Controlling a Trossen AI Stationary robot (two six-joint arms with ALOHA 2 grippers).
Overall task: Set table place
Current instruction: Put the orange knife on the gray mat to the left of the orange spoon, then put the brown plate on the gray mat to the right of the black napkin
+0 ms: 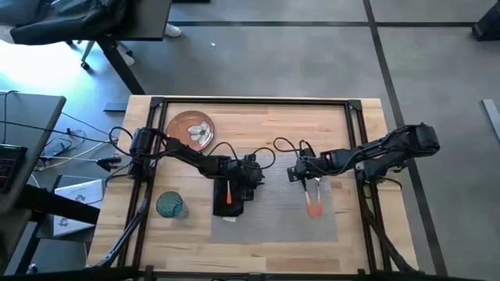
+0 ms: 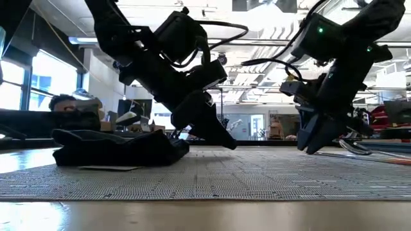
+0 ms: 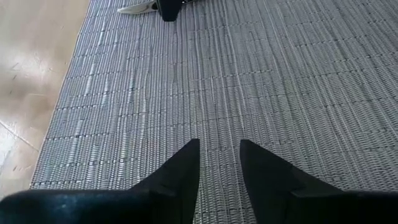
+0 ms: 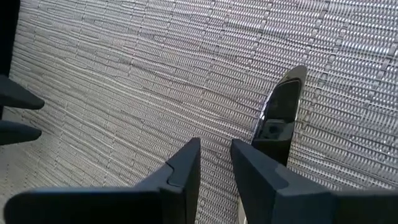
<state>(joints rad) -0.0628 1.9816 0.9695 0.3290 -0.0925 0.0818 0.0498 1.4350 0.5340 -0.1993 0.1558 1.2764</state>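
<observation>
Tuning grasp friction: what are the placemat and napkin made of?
Placemat: looks like woven vinyl or similar synthetic, grey, with fine ribbed rows and a slight sheen. Napkin: looks like soft black cloth, matte, lying in limp rumpled folds on the mat. Exact fibres can't be told.

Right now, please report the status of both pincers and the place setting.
Left pincer empty, slightly open, low over placemat beside napkin. Right pincer slightly open over cutlery. Plate, glass off the mat.
</observation>
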